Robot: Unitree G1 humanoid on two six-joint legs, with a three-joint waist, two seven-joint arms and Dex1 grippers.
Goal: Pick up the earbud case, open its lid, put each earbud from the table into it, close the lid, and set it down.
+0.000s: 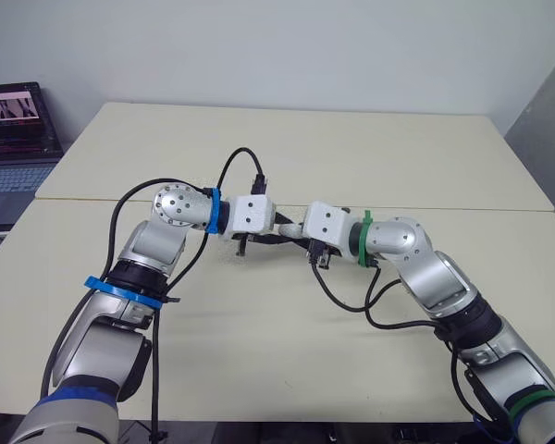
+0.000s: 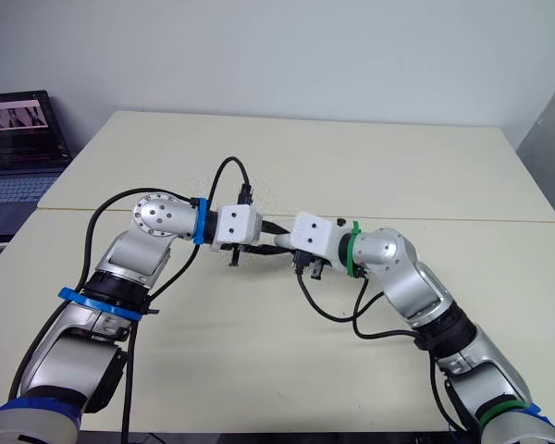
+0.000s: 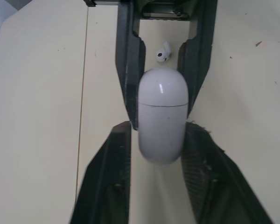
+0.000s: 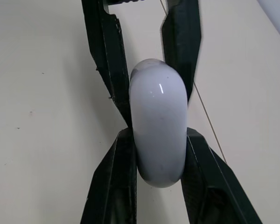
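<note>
Bridging left claw (image 3: 161,128) and right claw (image 4: 159,135) lengthwise, right clamped on it, left still closing: earbud case (image 3: 161,116), lid end rightward.

The left tool (image 3: 158,129) has its two black fingers (image 3: 117,168) set on either side of a white earbud case (image 3: 162,135), the tips closing around its lower body. The case is pill-shaped and glossy, and its lid is shut, with a thin seam running across it. Opposite, the right tool (image 3: 161,112) reaches in, its fingers (image 3: 129,70) clamping the case from both sides around the seam and the domed lid. Beyond the case, in the gap between the right tool's fingers, one white earbud (image 3: 162,53) lies on the pale counter (image 3: 37,116). A thin dark join line (image 3: 82,112) crosses the counter beside the tools.
</note>
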